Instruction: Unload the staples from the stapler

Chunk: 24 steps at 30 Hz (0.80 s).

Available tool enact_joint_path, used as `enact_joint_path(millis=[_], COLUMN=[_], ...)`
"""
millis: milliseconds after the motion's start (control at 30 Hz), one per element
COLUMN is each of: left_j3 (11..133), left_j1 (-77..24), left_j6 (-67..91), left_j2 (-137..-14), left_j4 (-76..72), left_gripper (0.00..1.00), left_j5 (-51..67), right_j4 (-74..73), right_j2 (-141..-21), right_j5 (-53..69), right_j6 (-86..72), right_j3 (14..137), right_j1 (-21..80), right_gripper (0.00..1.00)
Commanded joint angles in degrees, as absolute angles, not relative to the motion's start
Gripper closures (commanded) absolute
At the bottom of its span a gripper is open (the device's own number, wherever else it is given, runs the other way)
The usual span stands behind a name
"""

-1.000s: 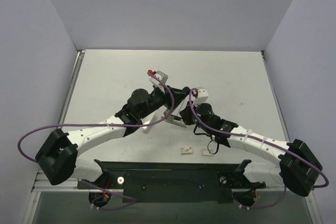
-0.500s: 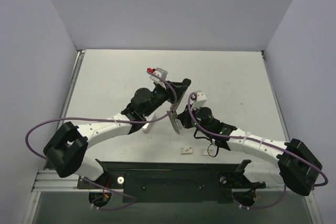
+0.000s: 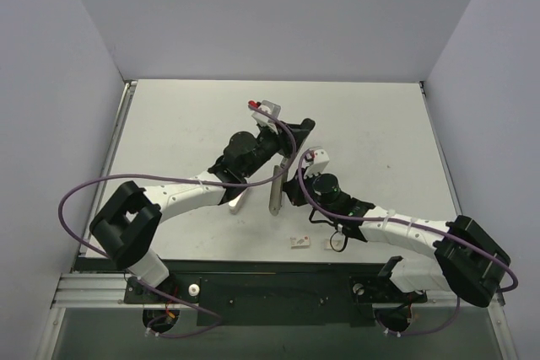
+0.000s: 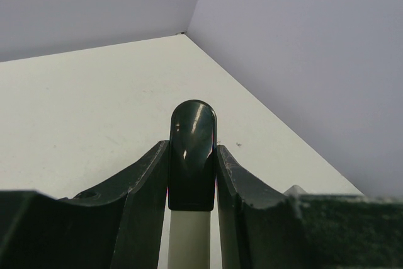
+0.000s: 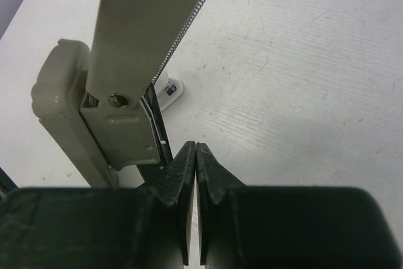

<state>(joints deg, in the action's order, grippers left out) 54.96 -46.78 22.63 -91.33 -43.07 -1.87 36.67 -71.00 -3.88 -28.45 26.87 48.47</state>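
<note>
Swung straighter since earlier: stapler (image 3: 276, 185), held between arms over table (image 3: 371, 124).
Its black end is pinched by left gripper (image 4: 192, 155); right gripper (image 5: 196, 155) is pressed together beside hinge. Staples may be scattered if pinch slips.

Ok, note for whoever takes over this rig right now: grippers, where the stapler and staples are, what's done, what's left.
Left gripper: shut on the black rounded end of the stapler.
Right gripper: fingers shut, close under the stapler's hinge; I cannot tell whether they pinch anything.
Stapler: held mid-table between the arms, swung open, metal rail and spring exposed.
Staples: none that I can make out, in the rail or on the table.
Done: stapler gripped and opened.
Left: get the staples out.
</note>
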Motion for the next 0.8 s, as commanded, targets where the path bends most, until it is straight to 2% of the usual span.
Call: enact_joint_path(millis=[0,433,767], left_j3=[60.5,60.0,58.0], left_j1=[-46.3,-46.2,-46.4], left_j6=[22.9,21.4,22.4], left_j2=[-92.1,-91.9,-84.9], left_j4=[-49.0,-46.7,-42.5], left_gripper=[1.0,1.0,1.0], left_j5=[-1.5,-1.1,1.5], right_j4=[44.1,43.2,33.3], right_j2=[-72.5,-71.4,-65.6], right_j5=[-1.3,-3.7,-8.3], right_j6=[-28.7,-26.6,-25.5], right_j3=[27.6,28.0,30.4], right_j1=[49.0,48.9,49.0], right_gripper=[1.0,1.0,1.0])
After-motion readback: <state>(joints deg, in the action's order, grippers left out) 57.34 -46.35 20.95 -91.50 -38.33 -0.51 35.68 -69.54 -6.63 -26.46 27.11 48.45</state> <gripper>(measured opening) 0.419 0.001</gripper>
